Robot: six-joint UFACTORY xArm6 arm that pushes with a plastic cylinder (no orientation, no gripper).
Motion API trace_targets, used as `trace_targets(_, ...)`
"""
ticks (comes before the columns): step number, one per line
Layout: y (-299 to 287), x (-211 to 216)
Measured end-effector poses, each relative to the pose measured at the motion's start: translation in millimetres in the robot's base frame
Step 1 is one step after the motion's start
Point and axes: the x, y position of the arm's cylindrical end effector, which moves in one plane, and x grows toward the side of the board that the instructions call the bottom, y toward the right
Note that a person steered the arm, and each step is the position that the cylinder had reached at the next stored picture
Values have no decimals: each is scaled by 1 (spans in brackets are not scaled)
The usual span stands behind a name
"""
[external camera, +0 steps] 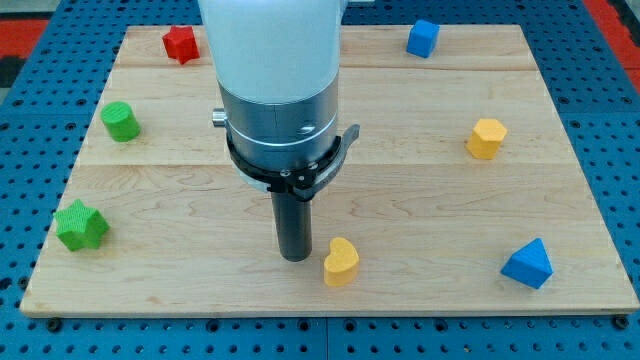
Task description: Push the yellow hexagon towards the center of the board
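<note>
Tool: a smooth dark rod under a white and grey housing. My tip (296, 258) is seen on the pale grained wooden worktop (420, 200), just at 9 o'clock of a yellow heart block (341, 262); contact cannot be judged, and nothing is gripped. The yellow hexagon (486, 138) sits at 2 o'clock, well apart. The red block (180, 44) is blurred in shape, and the housing hides the worktop behind.

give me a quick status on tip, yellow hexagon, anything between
My tip low centre, just left of the yellow heart. Yellow hexagon far off at the view's right, untouched. Nothing between hexagon and board centre.
</note>
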Motion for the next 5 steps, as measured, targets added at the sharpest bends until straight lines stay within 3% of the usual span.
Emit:
trace_targets(1,-6,26)
trace_targets(2,54,47)
trace_targets(3,91,41)
trace_targets(5,73,-55)
